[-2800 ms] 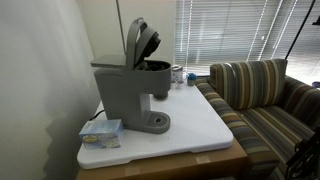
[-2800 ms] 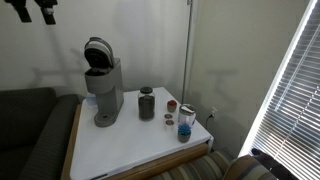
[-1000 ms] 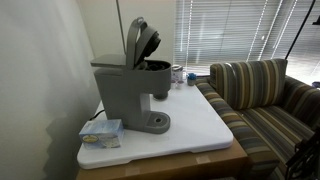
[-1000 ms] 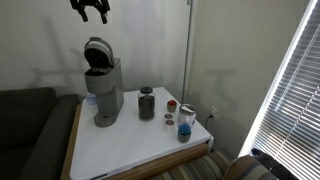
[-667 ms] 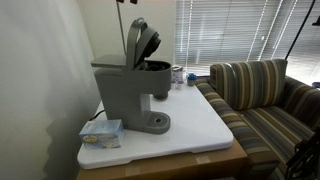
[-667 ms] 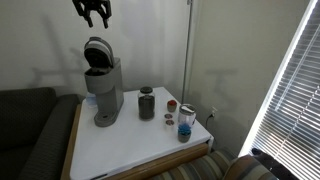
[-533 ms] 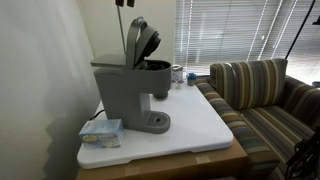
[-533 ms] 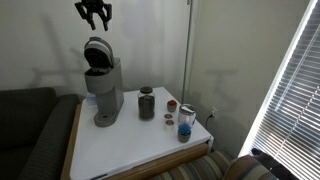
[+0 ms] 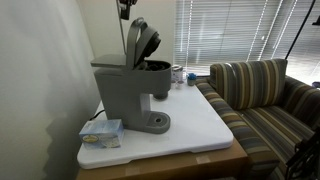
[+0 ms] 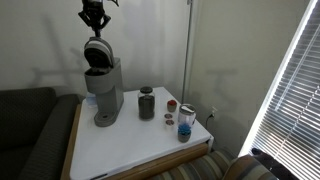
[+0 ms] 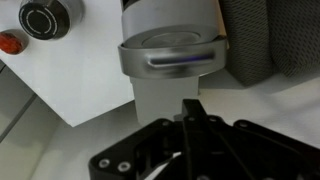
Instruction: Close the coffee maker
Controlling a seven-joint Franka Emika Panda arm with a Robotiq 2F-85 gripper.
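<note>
- Coffee maker stands directly under the gripper, left of centre in an exterior view; the claw hangs just over the raised lid, and I cannot tell if it touches.
- In the wrist view the gripper enters from the bottom edge, its two fingers pressed together with nothing between them.
- Above the fingertips in that view is the lid seen from on top, a rounded grey form with a dark slot.
- In an exterior view the coffee maker is at centre left, its lid upright and open and the gripper at the top edge.
- The machine sits on a white table top.
- At lower left, a small blue and white box lies beside its base; the print is too small to read.
- Right of the machine stand a dark canister, a small red-topped jar and a small blue-topped one.
- No brand name is legible on the machine.
</note>
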